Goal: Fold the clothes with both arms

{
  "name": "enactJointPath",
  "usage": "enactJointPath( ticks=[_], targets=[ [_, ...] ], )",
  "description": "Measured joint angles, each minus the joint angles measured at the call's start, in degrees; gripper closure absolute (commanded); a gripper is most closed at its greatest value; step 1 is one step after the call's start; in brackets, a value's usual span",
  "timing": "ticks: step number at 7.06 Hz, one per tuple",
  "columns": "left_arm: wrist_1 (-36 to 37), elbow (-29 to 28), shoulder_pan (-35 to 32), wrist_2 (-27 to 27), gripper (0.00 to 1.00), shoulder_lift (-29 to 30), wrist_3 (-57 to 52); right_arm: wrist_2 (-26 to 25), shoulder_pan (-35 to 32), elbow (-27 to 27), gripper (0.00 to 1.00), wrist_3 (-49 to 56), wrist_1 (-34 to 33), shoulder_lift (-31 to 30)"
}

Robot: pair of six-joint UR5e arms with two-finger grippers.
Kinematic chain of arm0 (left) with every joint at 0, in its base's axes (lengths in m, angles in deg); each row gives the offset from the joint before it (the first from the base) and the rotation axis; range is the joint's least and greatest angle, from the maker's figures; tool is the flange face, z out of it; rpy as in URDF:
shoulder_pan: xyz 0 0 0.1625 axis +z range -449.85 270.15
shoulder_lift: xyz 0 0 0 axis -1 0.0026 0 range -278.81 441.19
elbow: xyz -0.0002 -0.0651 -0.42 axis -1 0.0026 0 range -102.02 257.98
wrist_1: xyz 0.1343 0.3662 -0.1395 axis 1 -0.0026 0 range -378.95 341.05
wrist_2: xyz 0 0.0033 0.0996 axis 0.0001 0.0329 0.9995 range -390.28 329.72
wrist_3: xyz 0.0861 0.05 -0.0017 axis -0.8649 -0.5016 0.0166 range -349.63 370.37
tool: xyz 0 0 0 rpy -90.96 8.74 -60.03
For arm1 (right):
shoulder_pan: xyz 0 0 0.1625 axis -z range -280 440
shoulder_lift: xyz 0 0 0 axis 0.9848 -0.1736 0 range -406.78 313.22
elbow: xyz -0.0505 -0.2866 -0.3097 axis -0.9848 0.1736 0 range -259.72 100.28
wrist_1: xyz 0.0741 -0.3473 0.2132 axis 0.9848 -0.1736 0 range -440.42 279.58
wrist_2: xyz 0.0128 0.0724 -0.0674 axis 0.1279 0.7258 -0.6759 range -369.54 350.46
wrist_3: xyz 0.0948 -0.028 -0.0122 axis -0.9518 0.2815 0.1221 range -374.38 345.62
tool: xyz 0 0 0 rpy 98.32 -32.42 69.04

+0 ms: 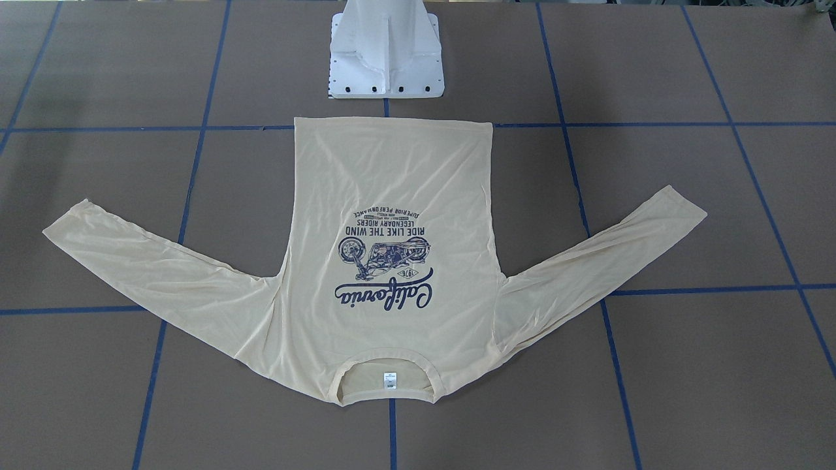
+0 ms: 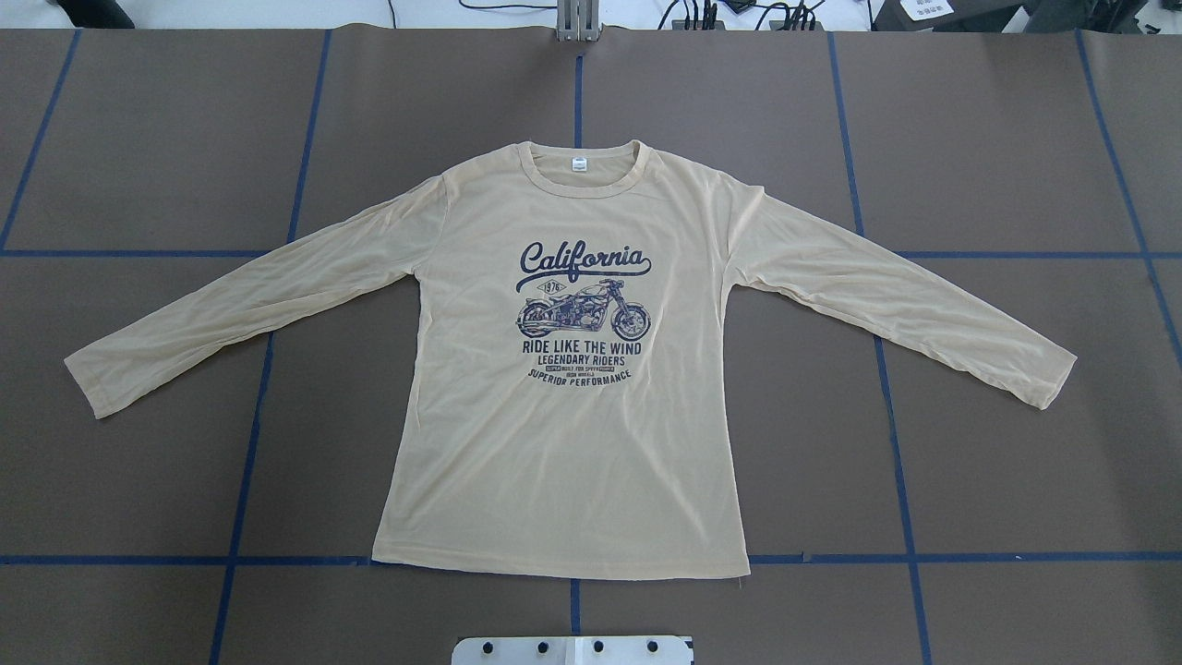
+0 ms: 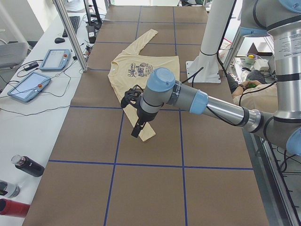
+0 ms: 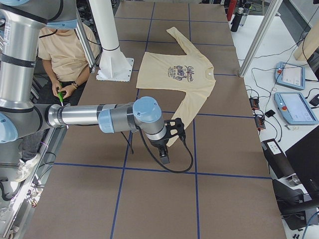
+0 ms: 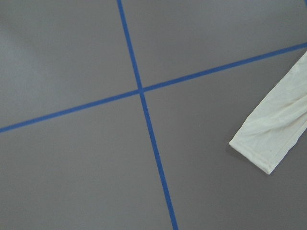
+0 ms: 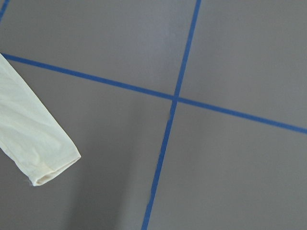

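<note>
- The thin, pale cream long-sleeved T-shirt lies flat at mid-table, print up, with its collar far from the robot and its sleeves spread left and right.
- The next move is probably pinching both layers at each cuff.
- The black left gripper and the black right gripper hang near the cuffs; both are wide open.
- The white pedestal base stands just beyond the hem, and a seated person is behind it.
</note>
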Motion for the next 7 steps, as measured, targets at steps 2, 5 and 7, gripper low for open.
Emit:
enactJointPath(
  ticks=[2, 5, 7],
  targets=[
    [-9.6, -2.3, 0.0, -2.0, 0.0, 4.3, 2.6, 3.1, 0.0, 0.2, 0.0, -3.3, 4.2, 1.8],
    [-17.3, -3.5, 0.4, -3.7, 0.0, 5.2, 7.6, 4.7, 5.6, 0.7, 0.0, -12.7, 11.1, 2.1],
    [-20.4, -3.6, 1.5, -3.9, 0.0, 4.1, 7.9, -2.2, 17.8, 1.3, 0.0, -32.4, 22.4, 2.1]
  ],
)
